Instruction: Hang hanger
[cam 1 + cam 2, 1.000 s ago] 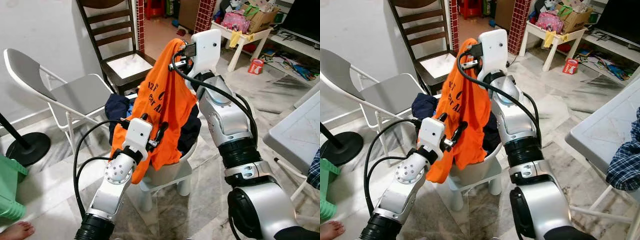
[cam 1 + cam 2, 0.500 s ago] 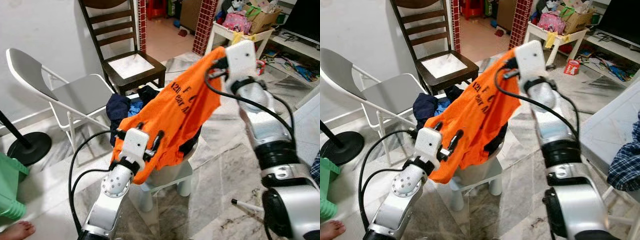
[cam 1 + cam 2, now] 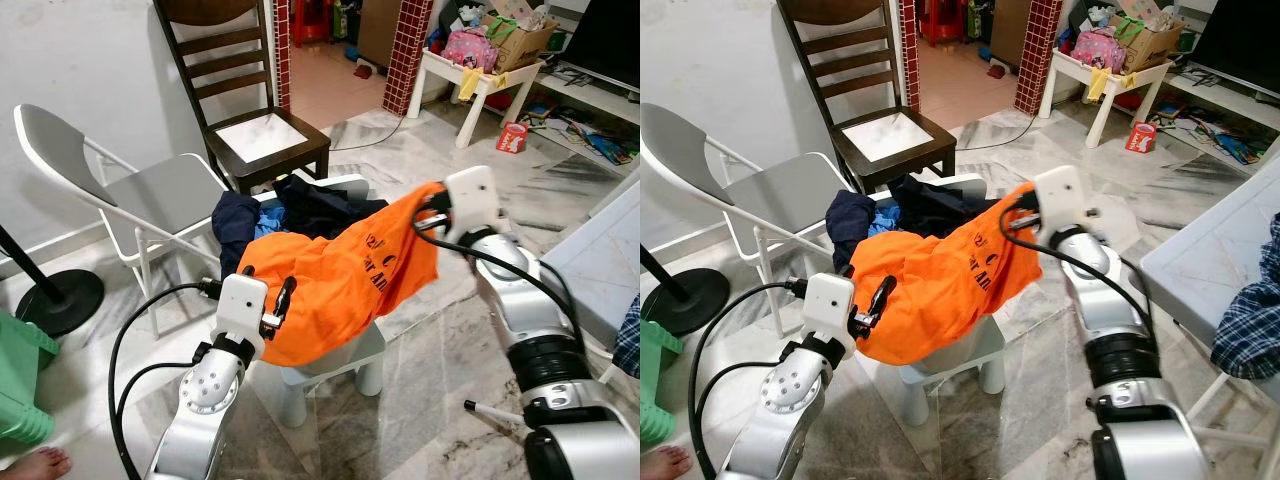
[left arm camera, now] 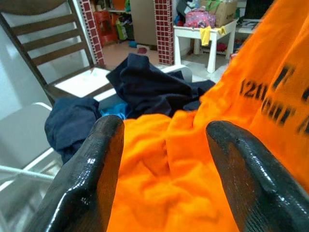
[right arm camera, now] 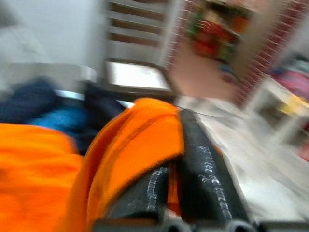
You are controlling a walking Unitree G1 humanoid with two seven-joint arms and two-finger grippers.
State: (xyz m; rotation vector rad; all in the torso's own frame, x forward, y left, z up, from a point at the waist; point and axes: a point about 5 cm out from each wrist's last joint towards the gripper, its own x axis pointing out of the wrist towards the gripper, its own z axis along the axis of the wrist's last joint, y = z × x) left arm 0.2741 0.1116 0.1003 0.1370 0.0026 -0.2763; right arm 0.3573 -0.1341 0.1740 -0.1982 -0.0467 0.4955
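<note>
My right tool [image 3: 432,205] pinches the orange T-shirt [image 3: 345,280] right of centre; my left tool [image 4: 164,159] spreads open at its lower-left edge

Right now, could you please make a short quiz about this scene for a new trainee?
1. True or false: the right gripper is shut on the orange shirt.
2. Which is right about the left gripper?
A. Its jaws are clamped shut on the dark blue clothes.
B. Its jaws stand open, with orange cloth between them.
C. It holds a hanger.
3. Fill the gap: the dark blue clothes lie in a heap behind the shirt, in front of the dark ____ chair.

Key: 1 true; 2 B; 3 wooden.
</note>
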